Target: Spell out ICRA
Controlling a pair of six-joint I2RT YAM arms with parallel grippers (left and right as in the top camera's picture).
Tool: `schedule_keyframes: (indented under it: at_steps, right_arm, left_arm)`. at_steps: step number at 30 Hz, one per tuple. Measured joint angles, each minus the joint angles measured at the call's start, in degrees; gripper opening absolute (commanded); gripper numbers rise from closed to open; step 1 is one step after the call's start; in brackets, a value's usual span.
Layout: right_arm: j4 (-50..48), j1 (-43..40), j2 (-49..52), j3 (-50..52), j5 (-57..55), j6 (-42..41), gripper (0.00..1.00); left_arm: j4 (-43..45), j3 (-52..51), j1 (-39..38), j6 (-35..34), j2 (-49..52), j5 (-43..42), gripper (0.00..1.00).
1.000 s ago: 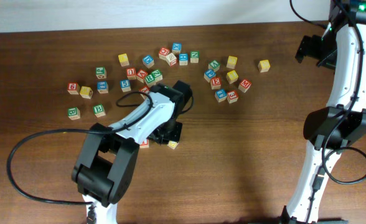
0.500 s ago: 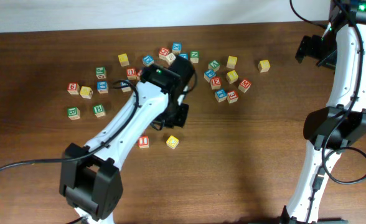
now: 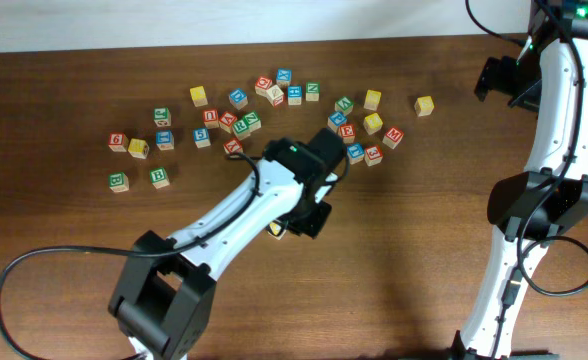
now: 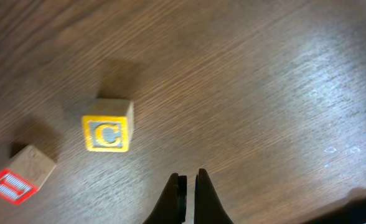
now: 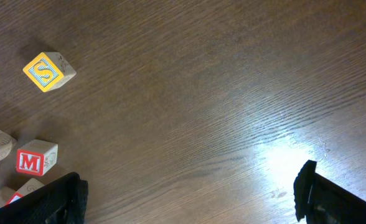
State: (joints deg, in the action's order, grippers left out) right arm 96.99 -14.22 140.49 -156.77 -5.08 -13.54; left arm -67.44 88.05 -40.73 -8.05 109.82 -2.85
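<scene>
A: As seen from left wrist, where to place yellow C cube (image 4: 108,126) against left gripper (image 4: 188,186)?
B: Ahead and left of it, apart; red I cube (image 4: 20,175) farther left. Pinched shut, empty. Far nearer than right gripper (image 5: 191,177), spread wide.

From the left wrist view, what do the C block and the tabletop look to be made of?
C block: pale bare wood by the look of it, with faint grain on its plain side; the letter face looks painted or printed yellow. Tabletop: dark brown with wood grain and a slight sheen where the light glares. Whether it is solid wood or laminate I cannot tell.
</scene>
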Motion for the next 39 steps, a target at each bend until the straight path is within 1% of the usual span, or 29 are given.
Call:
schedule_keyframes:
  at_steps: [4, 15, 21, 39]
  right_arm:
    - [0.0, 0.0, 0.0, 0.0, 0.0, 0.0, 0.98]
    - [0.0, 0.0, 0.0, 0.0, 0.0, 0.0, 0.98]
    - [0.0, 0.0, 0.0, 0.0, 0.0, 0.0, 0.98]
    - [0.0, 0.0, 0.0, 0.0, 0.0, 0.0, 0.98]
  left_arm:
    - [2.7, -1.8, -0.5, 0.6, 0.0, 0.0, 0.00]
    - [13.8, -13.1, -0.5, 0.8, 0.0, -0.2, 0.00]
    - [17.6, -15.1, -0.5, 0.8, 0.0, -0.2, 0.00]
    - [20.2, -15.1, -0.5, 0.8, 0.0, 1.6, 0.00]
